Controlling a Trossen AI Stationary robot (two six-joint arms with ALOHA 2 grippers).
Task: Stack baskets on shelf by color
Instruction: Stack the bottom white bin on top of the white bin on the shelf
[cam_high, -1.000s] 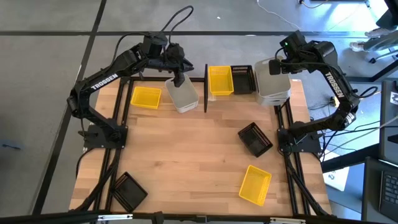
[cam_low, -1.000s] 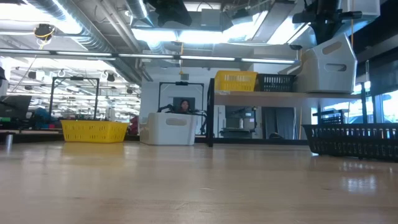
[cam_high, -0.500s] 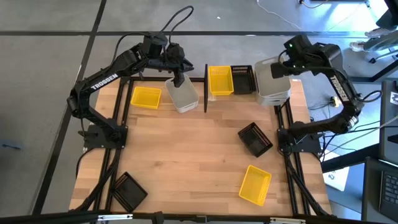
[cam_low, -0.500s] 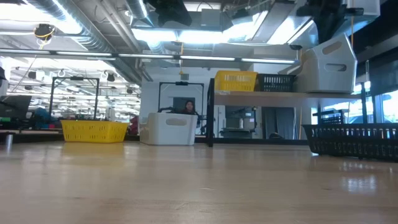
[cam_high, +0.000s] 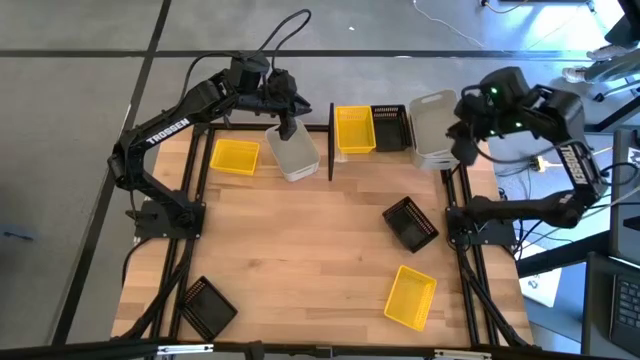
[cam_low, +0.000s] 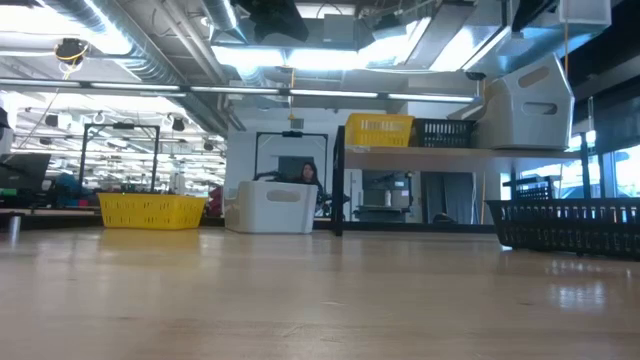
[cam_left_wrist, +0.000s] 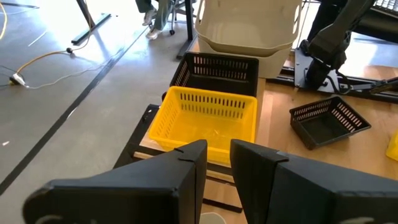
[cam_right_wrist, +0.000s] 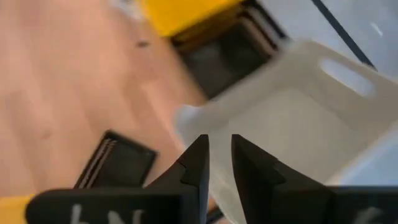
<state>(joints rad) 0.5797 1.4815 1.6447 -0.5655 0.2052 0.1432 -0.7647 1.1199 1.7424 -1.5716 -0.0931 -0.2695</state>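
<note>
The shelf at the table's far edge carries a yellow basket, a black basket and, at its right end, two stacked whitish baskets; the upper one sits tilted. My left gripper hovers above a third whitish basket just left of the shelf's post. My right gripper hangs off the stack's right side, touching nothing, its fingers a narrow gap apart. My left gripper is clear of the whitish basket, its fingers pointing down at a shallow slant. A sliver of the rim shows below the two fingers. The basket's bottom rests on the table.
On the table lie a yellow basket far left, a black one right of centre, a yellow one near right and a black one at the near left. A person shows beyond the table.
My right gripper has drawn back from the whitish stack, rising and moving toward the table's near edge; the stack stays on the shelf's right end.
</note>
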